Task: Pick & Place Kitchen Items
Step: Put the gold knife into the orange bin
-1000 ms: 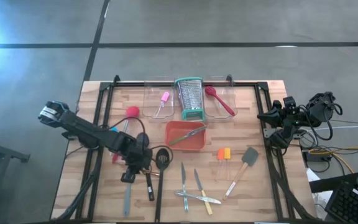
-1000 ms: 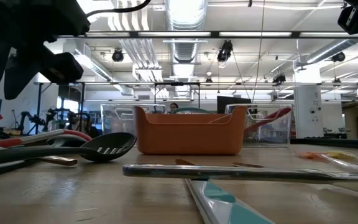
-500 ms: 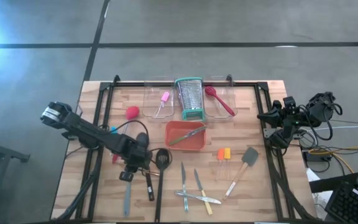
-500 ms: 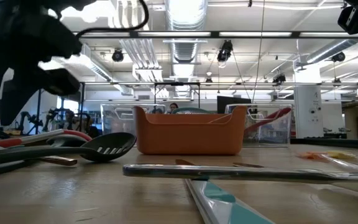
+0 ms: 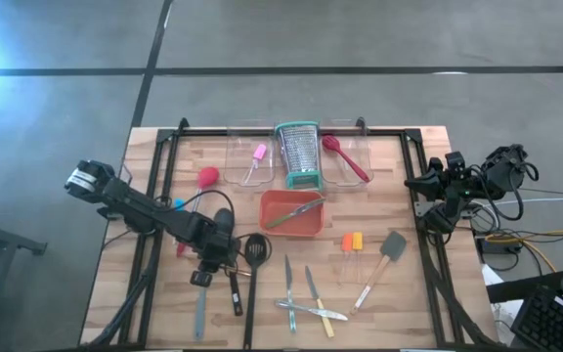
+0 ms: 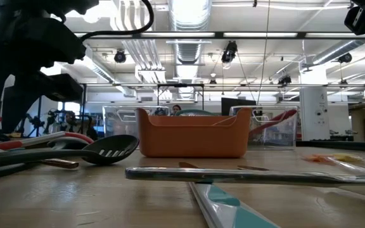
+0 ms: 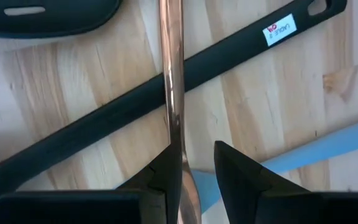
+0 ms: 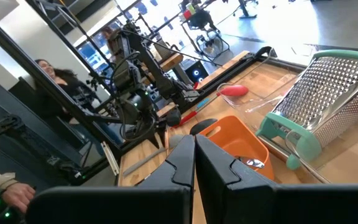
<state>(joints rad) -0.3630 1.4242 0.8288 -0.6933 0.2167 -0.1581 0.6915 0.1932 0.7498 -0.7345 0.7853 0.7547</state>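
Left tool (image 5: 209, 266) lower; orange tray (image 5: 280, 225) unchanged

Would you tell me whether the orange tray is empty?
No, a metal utensil lies diagonally in the orange tray in the high view.

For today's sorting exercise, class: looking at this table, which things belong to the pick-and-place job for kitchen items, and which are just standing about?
Belong to the job:
- black slotted turner
- grey spatula
- red spoon
- pink-headed tool
- orange- and yellow-headed tools
- small knives
- left gripper, low over a copper-coloured handle

Just standing about:
- steel grater
- orange tray
- right gripper, parked at the table's edge
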